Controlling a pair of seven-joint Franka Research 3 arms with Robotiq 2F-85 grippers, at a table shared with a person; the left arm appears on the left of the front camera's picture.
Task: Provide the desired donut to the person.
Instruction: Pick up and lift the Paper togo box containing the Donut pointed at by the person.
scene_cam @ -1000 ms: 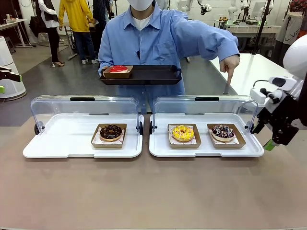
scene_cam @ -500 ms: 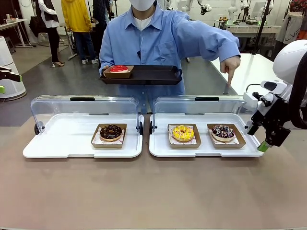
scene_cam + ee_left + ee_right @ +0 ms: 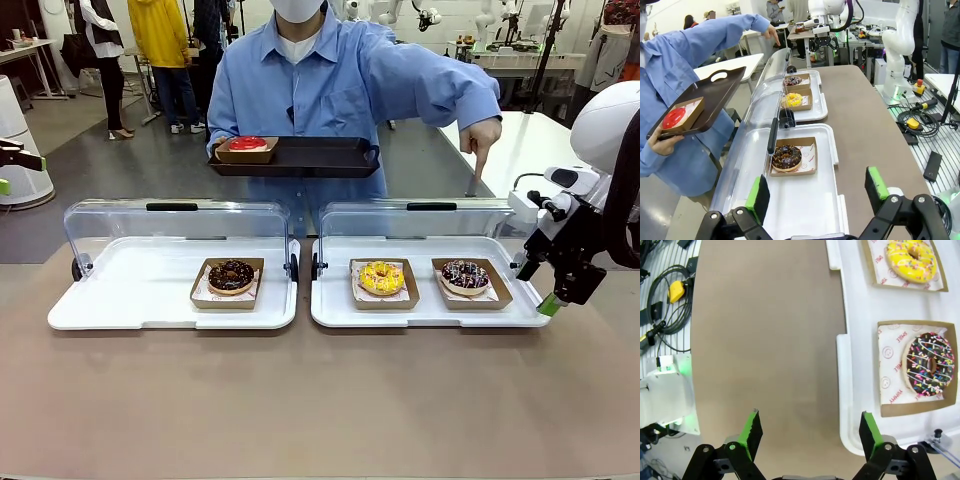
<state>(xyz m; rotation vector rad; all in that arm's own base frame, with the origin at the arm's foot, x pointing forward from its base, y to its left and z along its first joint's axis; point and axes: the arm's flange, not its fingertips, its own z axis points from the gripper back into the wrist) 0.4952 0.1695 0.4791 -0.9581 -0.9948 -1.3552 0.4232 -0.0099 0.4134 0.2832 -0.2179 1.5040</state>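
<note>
The right gripper (image 3: 810, 427) had its fingers spread wide and held nothing; from its wrist, one green pad (image 3: 752, 426) hung over bare table (image 3: 320, 400) and the other over the rim of the right case (image 3: 430, 315). In the front view it hovered just off that case's right end, touching nothing. The left gripper (image 3: 817, 187) was likewise wide open and empty, off the outer end of the left case (image 3: 130, 290).

There were four donuts, each in its own brown paper tray. A chocolate donut (image 3: 231, 275) sat alone in the left case. A yellow donut (image 3: 381, 277) and a sprinkled donut (image 3: 465, 275) sat side by side in the right case, the sprinkled one nearer the right gripper. A red donut (image 3: 247, 144) rested on the black tray (image 3: 320, 157) that the person (image 3: 330, 80) held in one hand. The person's other hand (image 3: 481, 135) pointed a finger downward behind the right case, apparently toward the sprinkled donut (the clear lid stood between them, so the aim was hard to judge).

Both cases had their clear lids tipped up at the far side, leaving the near sides open. The two cases stood just beside each other with a narrow gap. A broad stretch of bare table lay in front of them, and a narrower strip ran past the right case's end.
</note>
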